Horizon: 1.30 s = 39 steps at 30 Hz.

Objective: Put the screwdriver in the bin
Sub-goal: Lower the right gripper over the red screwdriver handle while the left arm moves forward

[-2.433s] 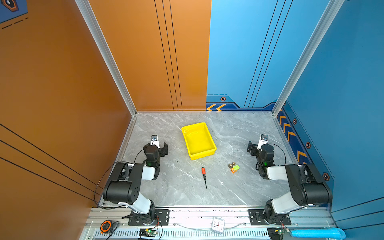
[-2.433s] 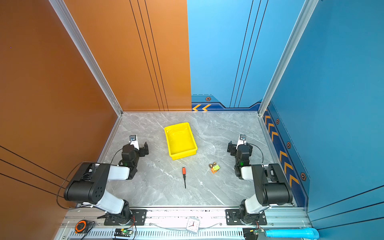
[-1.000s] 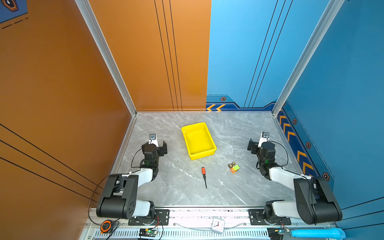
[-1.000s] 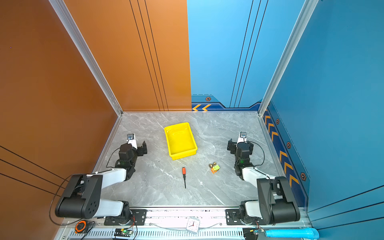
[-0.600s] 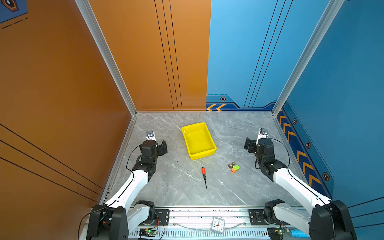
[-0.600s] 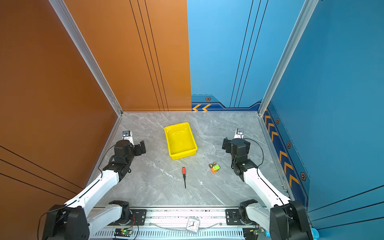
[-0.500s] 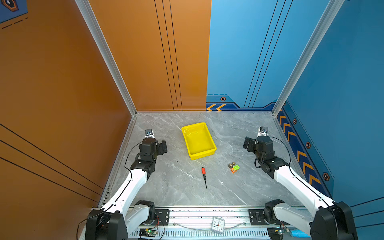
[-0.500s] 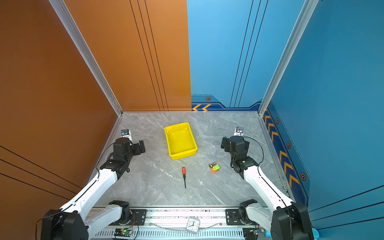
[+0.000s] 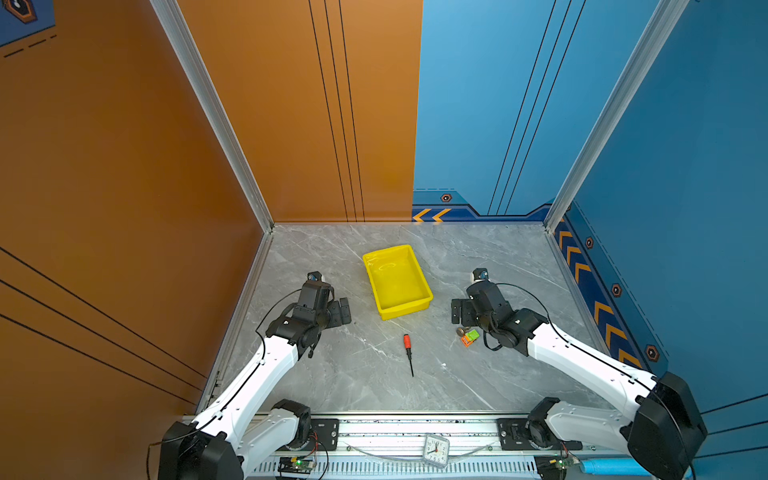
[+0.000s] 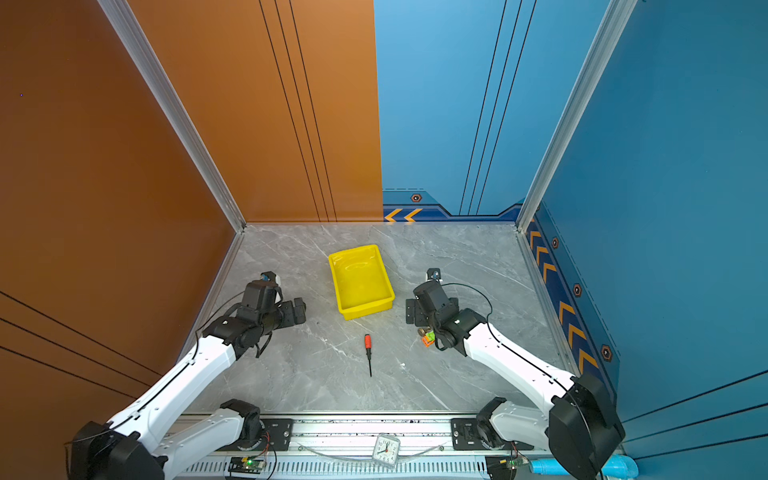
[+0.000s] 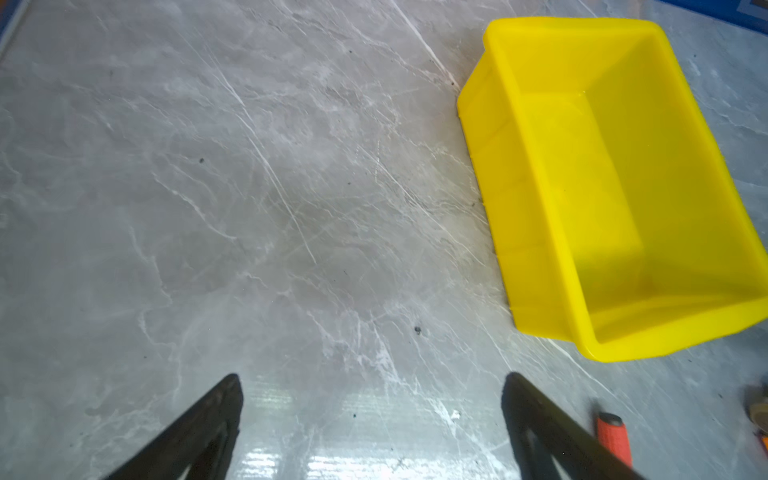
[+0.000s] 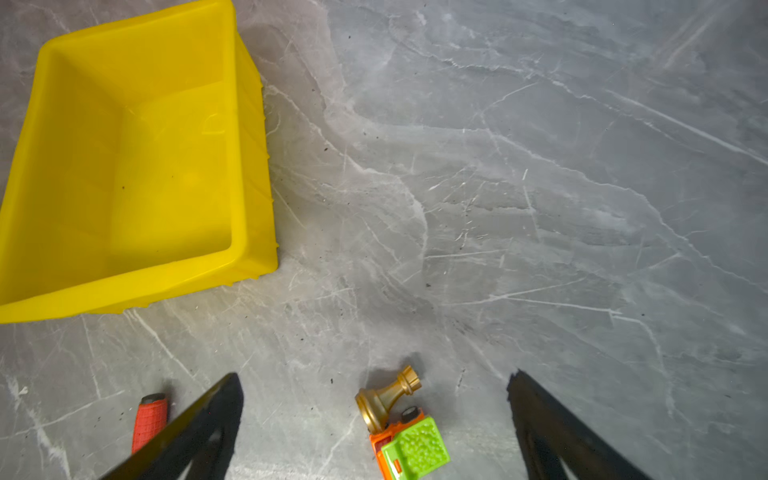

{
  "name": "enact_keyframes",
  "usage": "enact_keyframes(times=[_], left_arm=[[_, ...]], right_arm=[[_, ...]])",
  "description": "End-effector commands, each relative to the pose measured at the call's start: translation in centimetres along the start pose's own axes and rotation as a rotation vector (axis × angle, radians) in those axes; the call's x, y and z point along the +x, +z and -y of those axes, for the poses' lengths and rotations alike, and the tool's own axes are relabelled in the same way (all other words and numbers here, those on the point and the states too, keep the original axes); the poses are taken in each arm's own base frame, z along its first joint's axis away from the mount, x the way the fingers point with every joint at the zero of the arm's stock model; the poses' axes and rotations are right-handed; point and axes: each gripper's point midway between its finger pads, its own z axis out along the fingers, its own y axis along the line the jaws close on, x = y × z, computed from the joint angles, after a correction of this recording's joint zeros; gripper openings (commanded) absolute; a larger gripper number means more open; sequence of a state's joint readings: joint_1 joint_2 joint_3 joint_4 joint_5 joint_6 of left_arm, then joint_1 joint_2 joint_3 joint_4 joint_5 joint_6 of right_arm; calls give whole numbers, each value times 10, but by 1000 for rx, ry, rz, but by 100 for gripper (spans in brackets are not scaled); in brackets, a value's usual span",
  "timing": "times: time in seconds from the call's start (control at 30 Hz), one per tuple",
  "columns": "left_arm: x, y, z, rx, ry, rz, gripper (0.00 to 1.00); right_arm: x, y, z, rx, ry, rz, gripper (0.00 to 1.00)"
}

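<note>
Both top views: the screwdriver [image 9: 408, 348] was seen lying flat on the grey table [image 9: 332, 374], close to the near wall of the bin [image 9: 405, 311] but apart from it, its handle turned toward the bin. The left gripper [image 9: 341, 311] and right gripper [image 9: 462, 311] were held wide open and empty, flanking the bin; a toy block [image 9: 469, 337] was seen beside the right one.

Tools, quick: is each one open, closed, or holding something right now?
The left tool is open, holding nothing.
The right tool is open, holding nothing.
</note>
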<state>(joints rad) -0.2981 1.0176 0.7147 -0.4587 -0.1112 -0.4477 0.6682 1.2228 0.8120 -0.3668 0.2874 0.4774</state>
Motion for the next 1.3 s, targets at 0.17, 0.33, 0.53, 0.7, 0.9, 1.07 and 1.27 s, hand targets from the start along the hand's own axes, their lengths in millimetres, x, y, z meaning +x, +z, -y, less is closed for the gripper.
enact_keyframes(times=[0.17, 0.33, 0.53, 0.7, 0.9, 1.07, 1.27], left_arm=[[36, -11, 38, 184, -43, -142, 98], [61, -11, 44, 202, -39, -173, 98], [74, -14, 36, 179, -73, -152, 98], [81, -16, 29, 161, -66, -155, 98], [78, -14, 24, 124, -51, -141, 98], [76, -13, 23, 113, -46, -140, 98], [76, -12, 22, 109, -36, -136, 98]], right_arm=[[27, 5, -61, -129, -98, -97, 100], [49, 12, -99, -230, -158, -138, 100], [70, 22, -132, -308, -179, -192, 97], [84, 32, -153, -336, -215, -229, 95], [101, 43, -169, -360, -225, -267, 90], [108, 49, -175, -362, -249, -289, 79], [113, 55, -174, -341, -263, -298, 68]])
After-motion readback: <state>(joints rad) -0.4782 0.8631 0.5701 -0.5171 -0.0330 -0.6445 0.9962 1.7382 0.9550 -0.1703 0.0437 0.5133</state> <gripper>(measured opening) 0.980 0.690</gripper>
